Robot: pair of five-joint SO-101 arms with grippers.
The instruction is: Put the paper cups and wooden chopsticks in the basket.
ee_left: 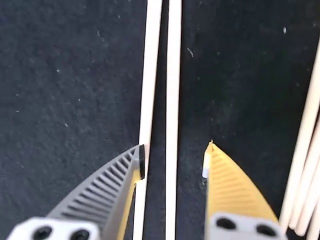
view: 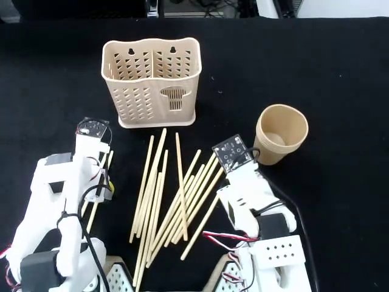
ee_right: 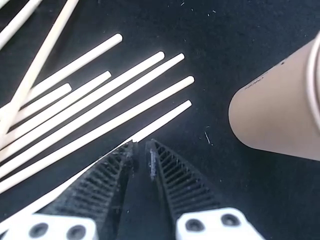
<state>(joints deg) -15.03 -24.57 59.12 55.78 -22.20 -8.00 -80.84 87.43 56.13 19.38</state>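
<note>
A beige slotted basket (view: 151, 82) stands upright at the back of the black table. A tan paper cup (view: 279, 134) stands upright to its right, also seen as the cup (ee_right: 280, 115). Several wooden chopsticks (view: 170, 194) lie fanned out between the two arms. My left gripper (ee_left: 175, 148) is open low over a pair of chopsticks (ee_left: 172, 75) apart from the pile; one lies between the fingers and the other runs under the grey fingertip (ee_left: 137, 157). My right gripper (ee_right: 140, 146) is shut with nothing in it, at the tips of the chopsticks (ee_right: 100, 110) and just short of the cup.
The left arm (view: 67, 188) stands at the front left and the right arm (view: 252, 201) at the front right. Black cloth covers the whole table (view: 340, 73). The basket's open top faces up.
</note>
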